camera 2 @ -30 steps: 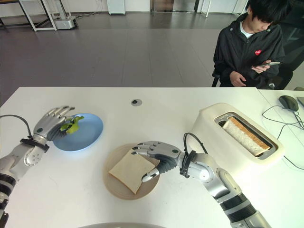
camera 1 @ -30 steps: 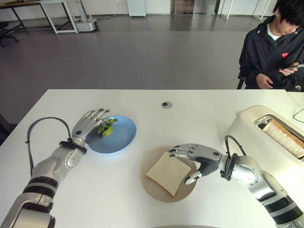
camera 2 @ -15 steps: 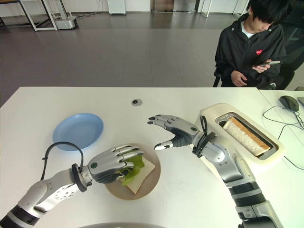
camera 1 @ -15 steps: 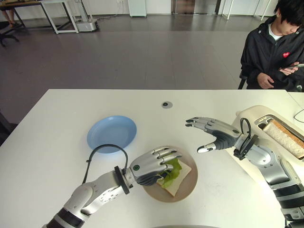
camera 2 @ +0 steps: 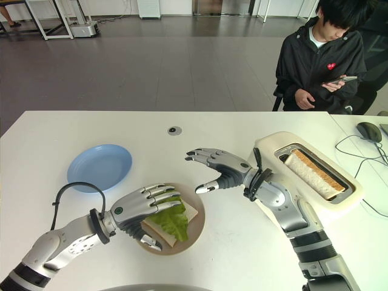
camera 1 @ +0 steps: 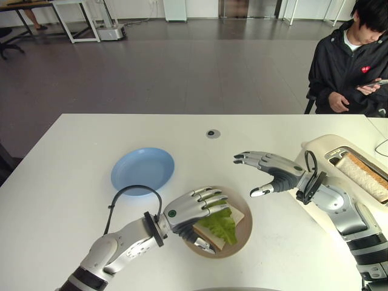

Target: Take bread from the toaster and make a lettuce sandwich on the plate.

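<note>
Plainly, crinkled green lettuce (camera 1: 219,224) — spread flat — covers the white bread (camera 1: 237,214).

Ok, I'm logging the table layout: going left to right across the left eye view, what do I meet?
Blue plate → left hand → right hand → toaster. The lettuce and brown plate overlap the left hand, so they are left out.

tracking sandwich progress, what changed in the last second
The left robot hand carried the lettuce from the blue plate onto the bread on the brown plate and has opened, seemingly letting it go. The right robot hand left the bread and lifted toward the toaster, open. Bread, both plates and toaster stayed put.
</note>
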